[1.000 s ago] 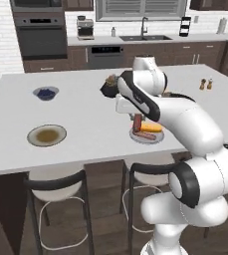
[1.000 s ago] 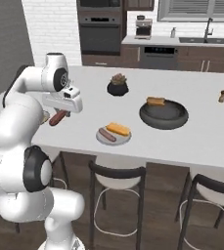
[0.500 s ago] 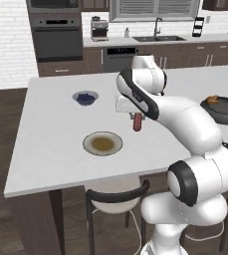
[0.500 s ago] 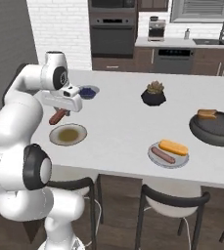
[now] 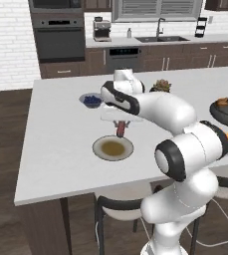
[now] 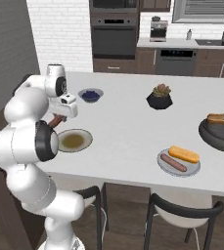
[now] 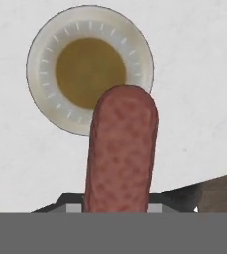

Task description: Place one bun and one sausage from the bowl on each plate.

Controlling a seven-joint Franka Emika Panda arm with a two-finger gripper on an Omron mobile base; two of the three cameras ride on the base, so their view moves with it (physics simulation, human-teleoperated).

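Gripper [image 5: 120, 124] clamped on sausage [image 7: 121, 149], which hangs below the fingers, long axis pointing down. Empty olive-centred plate [image 7: 45, 44] lies just below and slightly ahead; likely next: shift over centre, lower, release.

White arm with dark joints: rising from the base, elbow bending high, forearm reaching forward and across over the counter. Wrist: turning downward, hand pointing toward the surface below. Gripper [image 5: 120, 124]: hanging above the counter, jaws pressing closed around a sausage [image 5: 119, 129], gripping it by its upper end. Seen from the right base camera, the gripper [image 6: 59, 117] is sitting just beneath the white hand block, with the sausage [image 6: 56, 120] angling down and out from between the fingers.
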